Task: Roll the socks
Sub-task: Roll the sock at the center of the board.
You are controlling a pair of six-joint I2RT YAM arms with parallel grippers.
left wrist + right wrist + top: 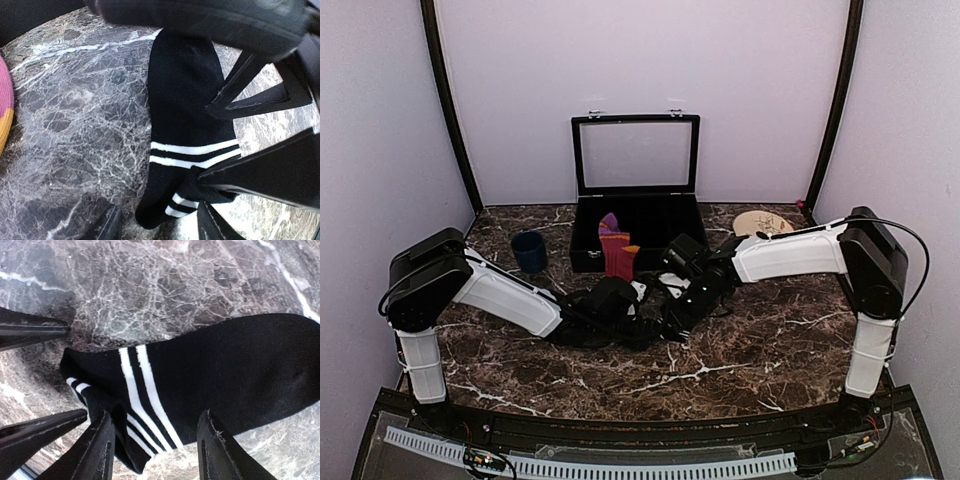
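At table point(75, 125) centre: black sock point(225, 365) flat, cuff slightly folded. Left hand point(159, 220), right hand point(155, 416) both spread astride cuff. Rolling apparently barely begun; next move needs cuff pinched, turned toeward.

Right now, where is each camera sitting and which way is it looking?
Top camera: high behind the arms, facing down at the table; the left arm and right arm both show.
Left wrist camera: on the left arm, facing down at the black sock; the left fingers poke in below.
Right wrist camera: on the right arm, facing down at that sock; the right fingers poke in below.
Shared: both wrist cameras see the sock's white stripes and the other arm's fingers.
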